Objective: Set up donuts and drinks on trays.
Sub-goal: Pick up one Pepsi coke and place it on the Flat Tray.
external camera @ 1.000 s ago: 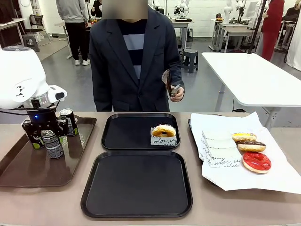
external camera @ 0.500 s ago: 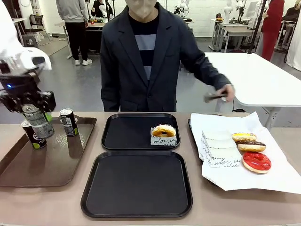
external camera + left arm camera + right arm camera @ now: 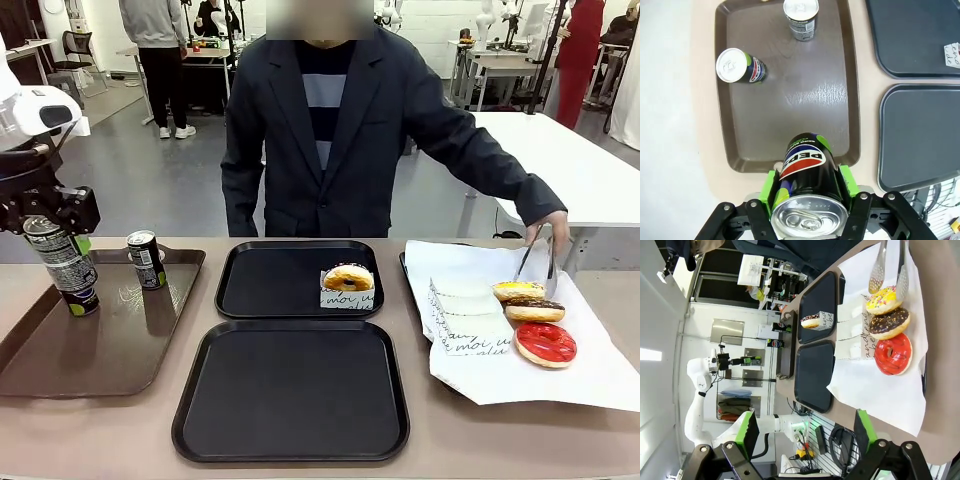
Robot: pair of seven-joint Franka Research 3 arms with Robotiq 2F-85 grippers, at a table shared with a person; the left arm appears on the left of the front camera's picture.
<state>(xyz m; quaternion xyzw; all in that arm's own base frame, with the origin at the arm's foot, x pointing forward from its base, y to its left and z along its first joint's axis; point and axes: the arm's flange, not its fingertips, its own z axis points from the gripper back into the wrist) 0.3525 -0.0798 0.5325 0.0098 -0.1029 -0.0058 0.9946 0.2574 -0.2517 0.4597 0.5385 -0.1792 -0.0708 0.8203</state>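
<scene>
Pepsi can (image 3: 60, 258), now lifted clear of brown tray (image 3: 30, 375) near its left edge, is being carried clamped in left pincer (image 3: 809, 184), presumably toward a black tray (image 3: 290, 395); right pincer (image 3: 805, 432) is being held apart, empty.

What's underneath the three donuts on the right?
A white paper sheet lies under the three donuts. A dark edge, likely a tray, peeks out at its far left corner; whatever else is beneath is covered by the paper.
</scene>
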